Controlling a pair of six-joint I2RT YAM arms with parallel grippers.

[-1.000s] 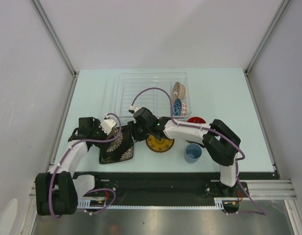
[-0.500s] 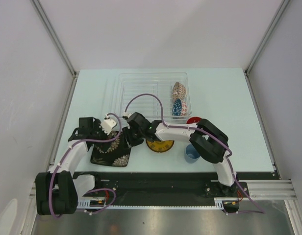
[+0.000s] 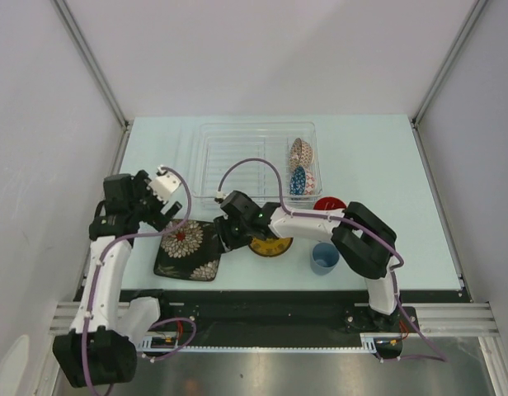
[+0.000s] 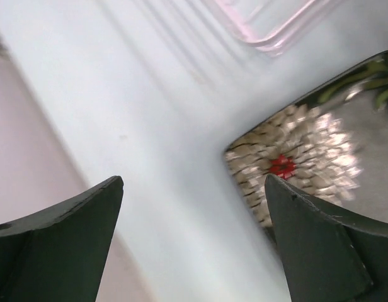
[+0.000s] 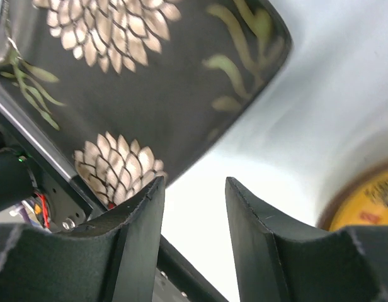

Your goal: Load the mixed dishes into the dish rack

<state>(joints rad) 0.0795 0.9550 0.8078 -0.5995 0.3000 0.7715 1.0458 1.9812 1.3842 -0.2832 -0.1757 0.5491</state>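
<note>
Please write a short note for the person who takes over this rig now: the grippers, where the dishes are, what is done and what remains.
Left gripper: open, empty, over the table by a corner of the black square plate.
Right gripper: jaws apart, empty, low at the plate's right edge.
Done: beige bowl and blue bowl are in the right side of the dish rack.
Left: plate, yellow saucer, red-inside mug, light-blue cup, all on the table.

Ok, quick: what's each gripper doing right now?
Left gripper: wide open, empty.
Right gripper: partly open, holding nothing, at the edge of the black floral plate.
</note>
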